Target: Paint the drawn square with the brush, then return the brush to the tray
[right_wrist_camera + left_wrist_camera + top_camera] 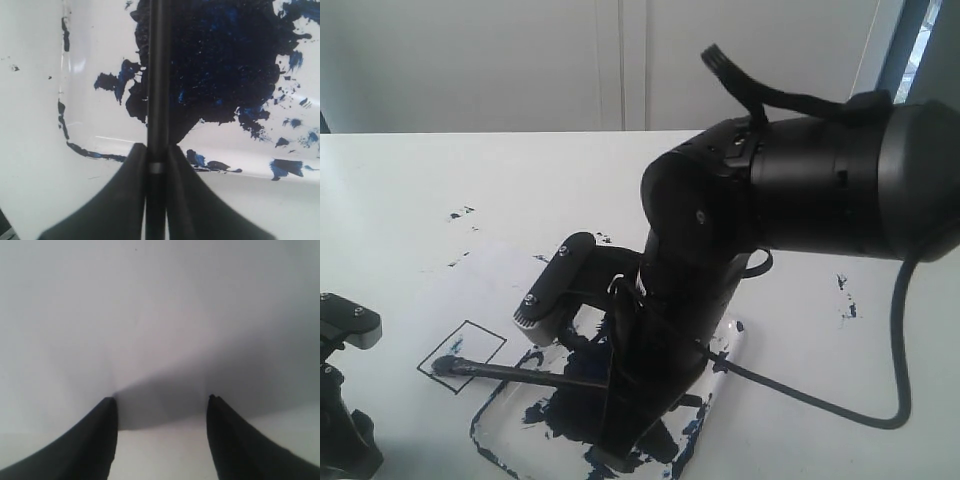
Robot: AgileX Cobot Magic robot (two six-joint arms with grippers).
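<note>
The brush (520, 374) is a long black stick lying low from over the tray (732, 345) out to the left. Its dark tip (446, 367) rests on the near left corner of the drawn square (463, 355), whose inside is mostly white with a small blue mark. My right gripper (157, 150) is shut on the brush (158, 75) handle above the tray's navy paint blot (220, 60). In the exterior view the right arm hides that grip. My left gripper (162, 399) is open over bare white surface, holding nothing.
The white paper (470, 290) lies on a white table (440, 180) with scattered blue specks (460, 213) and more specks (847, 300) to the right. A black cable (820, 400) loops over the table on the right. Part of the left arm (345, 330) stands at the left edge.
</note>
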